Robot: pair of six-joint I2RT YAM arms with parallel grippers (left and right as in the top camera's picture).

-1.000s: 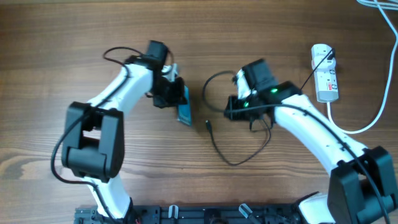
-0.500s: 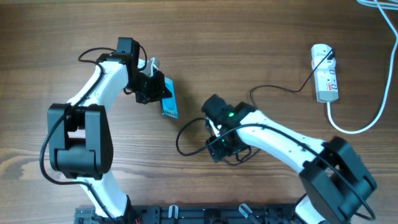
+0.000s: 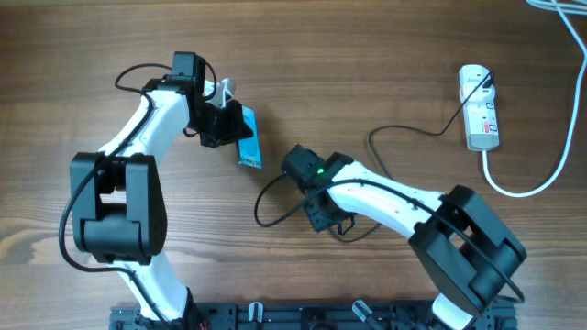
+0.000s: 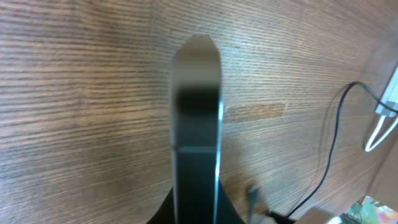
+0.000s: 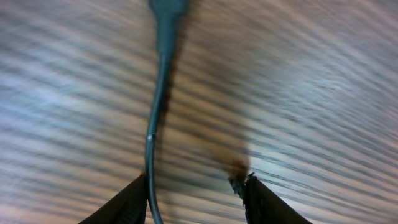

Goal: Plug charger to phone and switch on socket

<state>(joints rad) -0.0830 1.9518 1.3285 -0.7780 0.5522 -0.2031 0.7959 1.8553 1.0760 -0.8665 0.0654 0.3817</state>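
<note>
My left gripper [image 3: 223, 126] is shut on the phone [image 3: 249, 145], whose cyan screen shows in the overhead view. In the left wrist view the phone [image 4: 196, 124] is a dark slab seen edge-on, sticking out from between the jaws above the table. My right gripper [image 3: 317, 214] is low over the charger [image 3: 266, 197], a thin black cable looped on the table. In the right wrist view the jaws stand open [image 5: 194, 185]. The charger cable [image 5: 158, 106] runs just inside the left finger up to its thicker plug tip [image 5: 168, 11]. The socket [image 3: 479, 110] lies far right.
The thick white lead [image 3: 537, 183] curves from the socket toward the right edge. The black cable runs from the socket across the table [image 3: 413, 133] and shows in the left wrist view [image 4: 329, 143]. The two grippers are about a hand's width apart.
My right arm has swung from the upper middle down and left, and the cable loop has stayed in place. My left gripper has carried the phone a little left and up.
</note>
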